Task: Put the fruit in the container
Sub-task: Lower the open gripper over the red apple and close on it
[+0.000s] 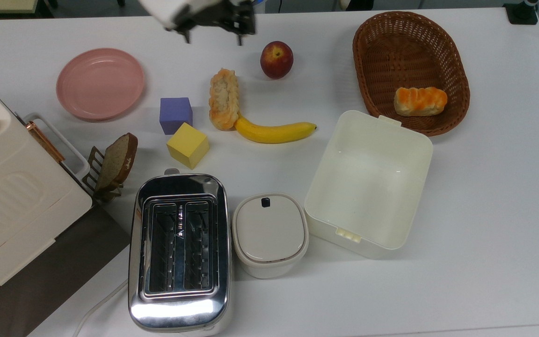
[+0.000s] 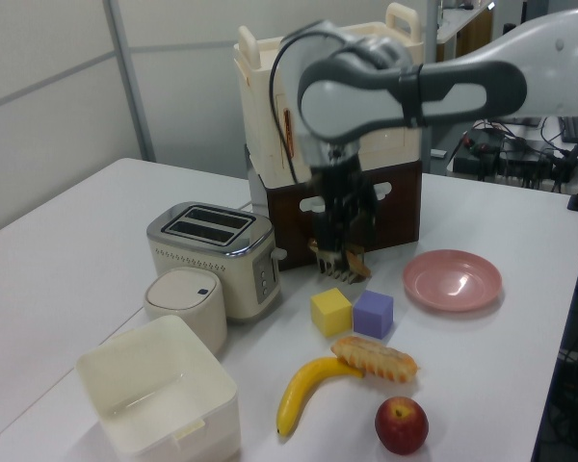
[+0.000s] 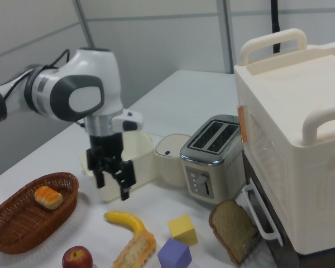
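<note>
The fruit (image 1: 276,59) is a dark red round one with yellowish patches, lying on the white table near the far edge in the top view; it also lies at the front of the left view (image 2: 402,424) and the bottom of the right view (image 3: 77,258). The container (image 1: 382,120) is a cream-white box with nothing in it, at the top view's right of the banana, seen too in the left view (image 2: 159,399) and the right view (image 3: 140,149). My gripper (image 1: 213,33) hangs open above the table, to the top view's left of the fruit, holding nothing (image 2: 345,258) (image 3: 111,187).
A brown wicker basket (image 1: 452,56) holds a bread roll (image 1: 420,100). A banana (image 1: 274,131), a pastry (image 1: 224,98), purple (image 1: 175,114) and yellow (image 1: 187,144) cubes, a pink plate (image 1: 100,83), a toaster (image 1: 179,250), a lidded pot (image 1: 270,233) and a bread slice (image 1: 117,161) stand around.
</note>
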